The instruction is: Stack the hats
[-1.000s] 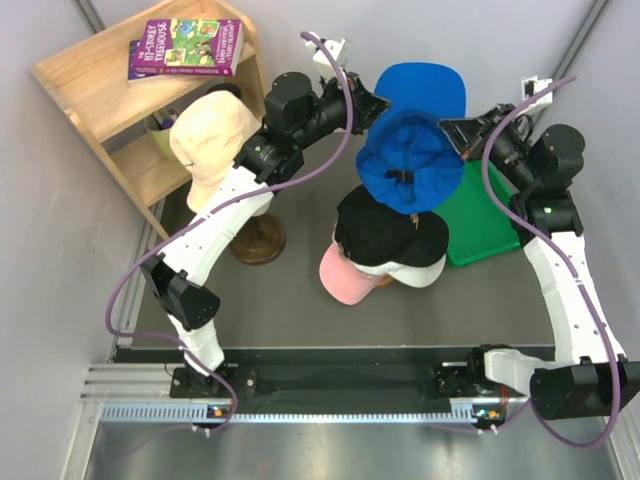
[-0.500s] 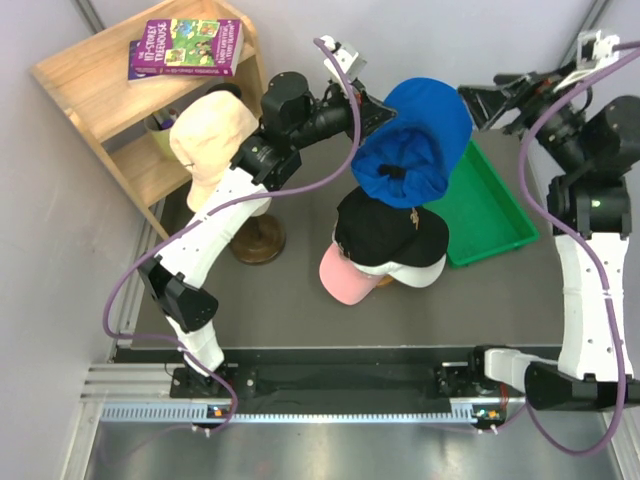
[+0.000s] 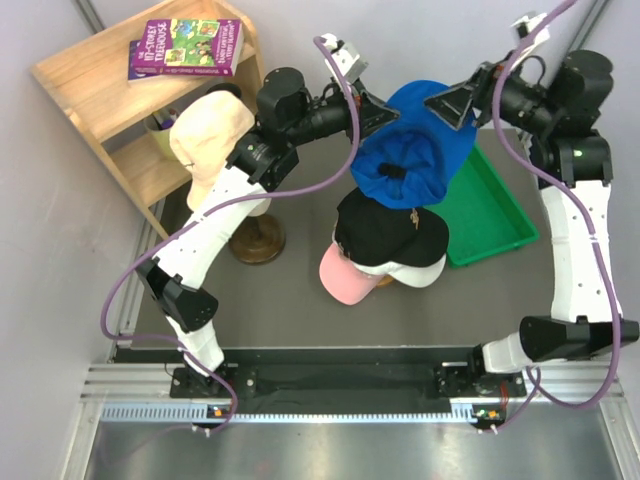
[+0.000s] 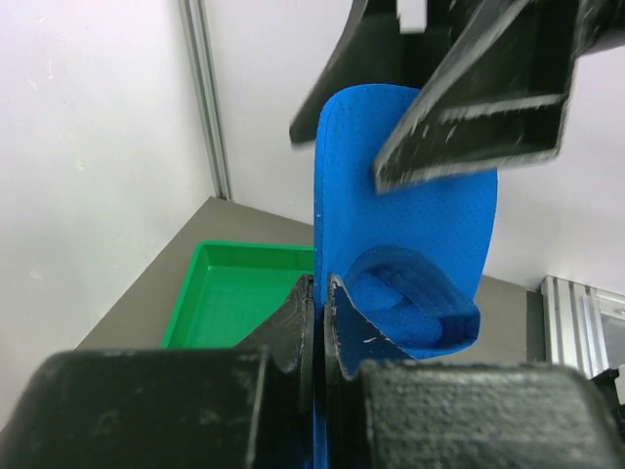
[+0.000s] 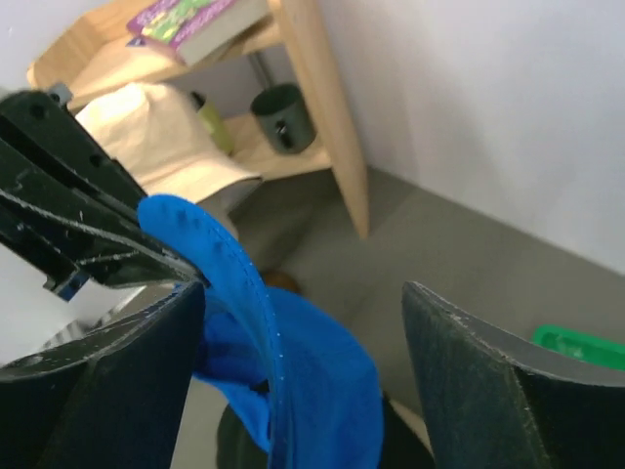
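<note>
Swinging back in from the far right, the right fingers [image 3: 447, 104] now reach over the peak of the blue cap [image 3: 408, 150]. They are spread wide on either side of the peak and grip nothing, as the right wrist view shows. The left fingers [image 4: 320, 293] are pinched tight on the peak's left edge and carry the cap alone, off the table. It hangs over the far side of the black cap [image 3: 392, 232], which tops the pile beside the green tray [image 3: 492, 205]; I cannot tell whether the two caps touch. The blue cap's long axis runs far to near, with the peak raised on edge toward the far wall and the crown sagging nearward, back strap uppermost. The step in hand looks like changing the grip on the blue cap. That likely calls for closing the right fingers on the peak as the left fingers release.
</note>
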Motion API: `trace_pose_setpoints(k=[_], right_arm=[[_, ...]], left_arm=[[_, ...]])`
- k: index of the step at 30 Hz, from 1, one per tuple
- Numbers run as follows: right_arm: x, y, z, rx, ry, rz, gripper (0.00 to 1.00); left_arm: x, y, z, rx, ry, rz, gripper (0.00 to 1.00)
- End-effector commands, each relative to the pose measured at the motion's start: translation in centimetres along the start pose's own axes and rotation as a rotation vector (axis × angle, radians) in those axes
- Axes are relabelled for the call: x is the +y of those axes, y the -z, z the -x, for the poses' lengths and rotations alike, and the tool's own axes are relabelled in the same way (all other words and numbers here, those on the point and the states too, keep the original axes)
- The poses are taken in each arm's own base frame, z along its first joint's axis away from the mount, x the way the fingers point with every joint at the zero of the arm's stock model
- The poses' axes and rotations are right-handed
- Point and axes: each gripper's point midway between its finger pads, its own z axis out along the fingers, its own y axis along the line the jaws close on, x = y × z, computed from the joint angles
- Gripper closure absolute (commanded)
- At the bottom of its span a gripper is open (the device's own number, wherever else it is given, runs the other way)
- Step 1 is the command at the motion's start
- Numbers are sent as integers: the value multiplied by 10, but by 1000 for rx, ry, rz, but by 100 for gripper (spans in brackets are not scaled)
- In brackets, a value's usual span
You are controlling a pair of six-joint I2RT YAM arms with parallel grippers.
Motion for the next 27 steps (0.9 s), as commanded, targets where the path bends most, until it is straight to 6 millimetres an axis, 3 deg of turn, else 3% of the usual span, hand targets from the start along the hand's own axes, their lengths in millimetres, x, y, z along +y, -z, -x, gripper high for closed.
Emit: trace_pose_setpoints(k=[1, 2, 3, 5, 6, 7, 9, 10, 11, 14, 16, 17, 19, 25, 27], right_arm=[[33, 5, -2, 42, 39, 95, 47], [35, 4, -3, 45, 38, 97, 64], [34, 3, -4, 49, 45, 87, 100], [23, 6, 7, 7, 90, -34, 100], [13, 11, 14, -20, 154, -124, 100], [10, 14, 24, -59, 197, -202, 100], [-19, 47, 54, -183, 265, -493, 100], [-28, 54, 55, -205, 272, -564, 100], [-27, 78, 80, -316, 301, -655, 100], [-21, 87, 90, -378, 338, -664, 100], [-13, 78, 87, -340, 399, -595, 100], [-6, 63, 79, -304, 407, -511, 100], [-5, 52, 67, -274, 393, -499, 100], [12, 47, 69, -298, 386, -421, 100], [17, 41, 66, -287, 381, -387, 100]], left_arm=[[-15, 11, 46, -102, -77, -27, 100], [-15, 10, 46, -103, -73, -26, 100], [-11, 9, 46, -104, -67, -2, 100], [-4, 10, 48, -108, -44, 43, 99], [5, 12, 50, -116, -40, 96, 67], [8, 13, 49, -109, -38, 117, 49], [16, 19, 52, -111, -42, 179, 15], [19, 21, 50, -101, -44, 199, 10], [21, 23, 49, -98, -46, 213, 7], [24, 23, 45, -89, -32, 230, 3], [24, 20, 38, -80, -1, 224, 2], [25, 19, 36, -77, 10, 225, 2], [28, 14, 26, -62, 52, 233, 2], [37, 5, 15, -86, 190, 270, 4], [50, 2, 9, -96, 258, 335, 5]])
